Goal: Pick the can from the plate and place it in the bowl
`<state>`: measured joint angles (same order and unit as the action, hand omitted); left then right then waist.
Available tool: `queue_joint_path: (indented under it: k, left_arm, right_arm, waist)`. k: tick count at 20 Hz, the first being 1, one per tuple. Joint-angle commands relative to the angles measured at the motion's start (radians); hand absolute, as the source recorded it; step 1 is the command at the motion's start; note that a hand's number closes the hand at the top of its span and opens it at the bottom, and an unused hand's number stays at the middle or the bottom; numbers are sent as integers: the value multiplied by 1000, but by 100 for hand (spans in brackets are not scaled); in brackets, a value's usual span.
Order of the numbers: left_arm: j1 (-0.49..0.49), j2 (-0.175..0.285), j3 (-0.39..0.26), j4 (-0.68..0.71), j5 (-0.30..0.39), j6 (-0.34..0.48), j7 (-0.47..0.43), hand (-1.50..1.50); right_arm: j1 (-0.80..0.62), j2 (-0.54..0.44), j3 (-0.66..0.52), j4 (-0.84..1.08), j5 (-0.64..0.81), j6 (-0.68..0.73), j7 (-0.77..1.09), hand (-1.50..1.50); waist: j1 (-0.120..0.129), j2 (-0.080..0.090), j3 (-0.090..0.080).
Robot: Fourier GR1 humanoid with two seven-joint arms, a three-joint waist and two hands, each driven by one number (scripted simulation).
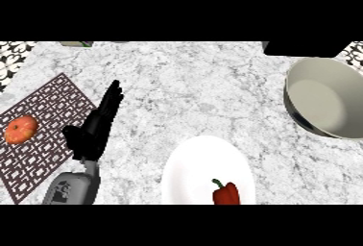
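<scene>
A white plate (193, 166) lies near the front of the marble counter, cut off by the view's lower edge. On its right part rests a red bell pepper (226, 192) with a green stem; no can shows anywhere. A large grey bowl (323, 101) stands at the right edge, tilted a little and holding nothing. My left hand (89, 136) is left of the plate, open, with straight fingers pointing up and away, apart from both plate and pepper. My right hand does not show.
A dark patterned mat (53, 108) lies at the left with an orange-red tomato (20, 129) on it. A black block (301, 48) sits at the back right, behind the bowl. A small object (77, 43) peeks in at the back left.
</scene>
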<state>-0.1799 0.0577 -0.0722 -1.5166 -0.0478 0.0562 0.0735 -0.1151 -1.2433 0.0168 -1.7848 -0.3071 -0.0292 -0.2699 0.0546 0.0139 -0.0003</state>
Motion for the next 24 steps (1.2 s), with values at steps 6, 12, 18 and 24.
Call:
queue_joint_path:
  k: [6, 12, 18, 24]
  left_arm:
    - [-35, 9, 19, 11, 7, -10, 15, 0]
    - [3, -5, -6, -47, -6, 2, 36, 0]
    - [-29, -29, -20, 2, -39, 29, 25, 0]
    - [10, 21, 14, -64, 15, -32, 47, 0]
  right_arm:
    - [-295, 260, 219, 460, 320, -34, -123, 150]
    - [-448, 410, 258, 826, 441, -14, -262, 150]
    - [-615, 422, 270, 1083, 422, 277, -295, -150]
    - [-661, 486, 229, 1285, 417, 366, -546, -150]
  waist:
    - [6, 1, 1]
    - [0, 0, 2]
    - [-6, 2, 2]
    - [2, 2, 4]
